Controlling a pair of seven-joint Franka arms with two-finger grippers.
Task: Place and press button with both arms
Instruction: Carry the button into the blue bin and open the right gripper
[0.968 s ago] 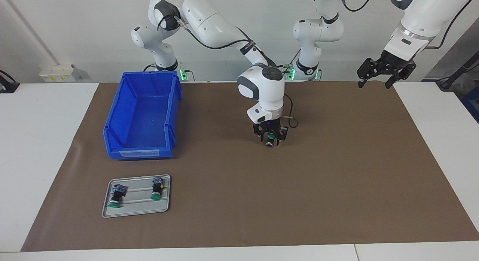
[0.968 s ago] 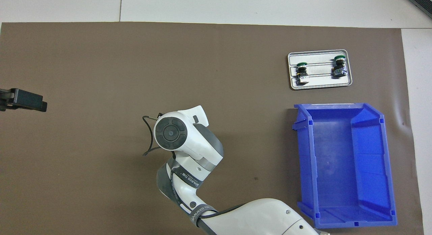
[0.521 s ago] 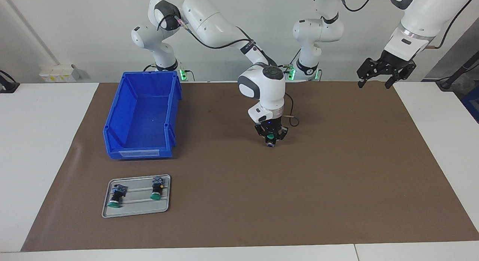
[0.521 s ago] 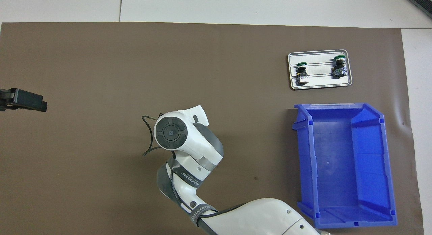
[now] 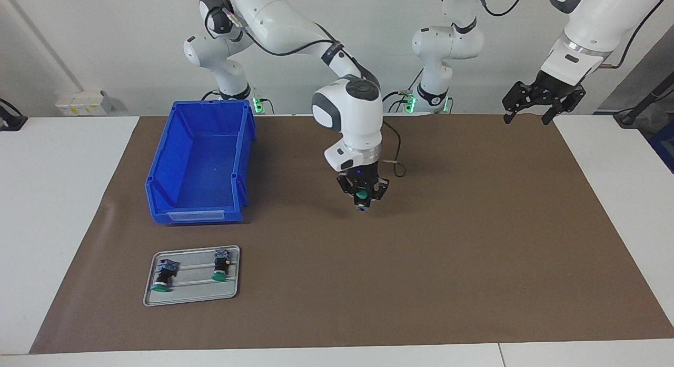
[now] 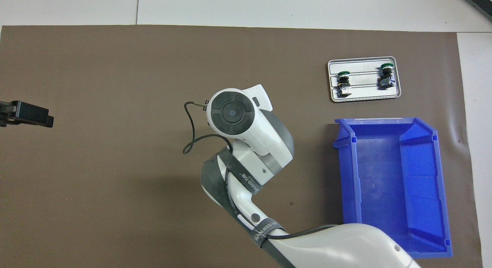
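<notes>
My right gripper hangs in the air over the middle of the brown mat, pointing straight down. Fingers drawn in tight on the button: green cap showing between them, the blue-grey block end poking out below the fingertips. Button is clear of the mat, carried upright with its rear end down. In the overhead view my own wrist housing covers gripper and button alike, so nothing of the grip shows from there.

Blue bin sits on the mat toward my right arm's end of the table, at about 9 o'clock from the held button in the facing view. It stands apart from the gripper.

Metal tray lies at about 8 o'clock from the button in the facing view, farther from me than the bin. Two other buttons lie on their sides in it, one toward the tray's outer end, one toward the mat's middle, green caps pointing away from me. They are apart from each other.

My left gripper waits raised over the mat's corner at my left arm's end, at about 2 o'clock from the button in the facing view. Fingers spread wide, nothing between them. Only its black tip enters the overhead view.
</notes>
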